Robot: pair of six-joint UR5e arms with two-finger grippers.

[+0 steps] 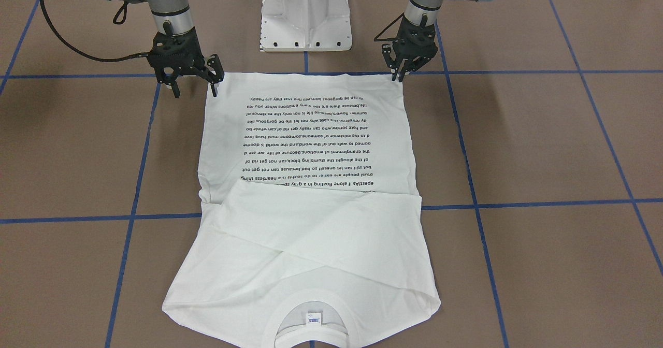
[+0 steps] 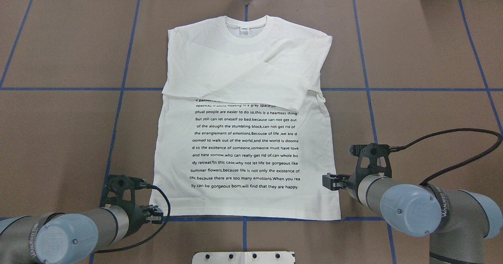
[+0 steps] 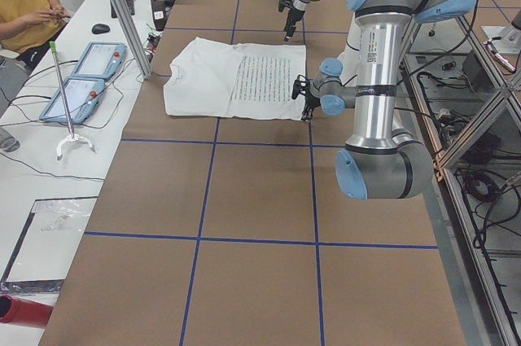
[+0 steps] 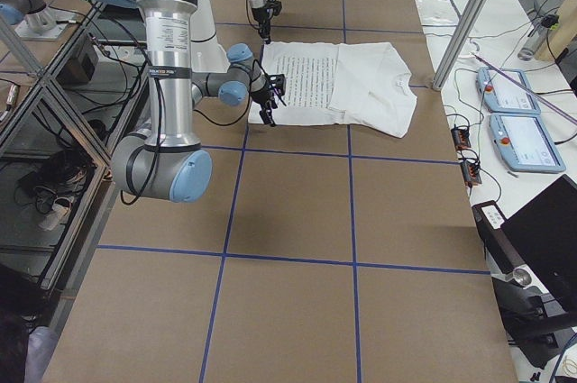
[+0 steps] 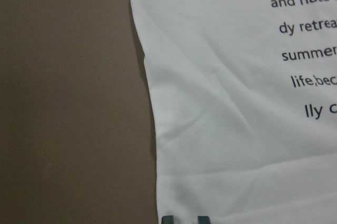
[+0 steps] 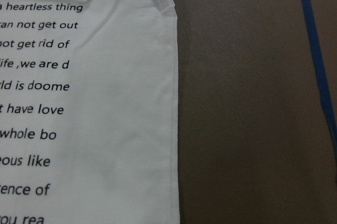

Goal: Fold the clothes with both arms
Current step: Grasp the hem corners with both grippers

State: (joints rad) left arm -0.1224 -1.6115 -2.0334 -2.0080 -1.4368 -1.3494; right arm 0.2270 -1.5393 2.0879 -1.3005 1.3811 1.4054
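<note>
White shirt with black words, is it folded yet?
Partly: the white long-sleeved T-shirt has sleeves folded across its chest, printed body spread flat.

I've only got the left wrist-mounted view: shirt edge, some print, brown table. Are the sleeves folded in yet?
Observer: Yes. On the T-shirt, both sleeves lie crossed over the chest, covering the top of the print.
Operator: Where's the right end effector?
Observer: The right end effector is at the shirt's opposite side edge, near the hem, with its fingers spread apart.
Operator: And the collar?
Observer: The collar lies flat at the end far from the robot, with its tag showing.
</note>
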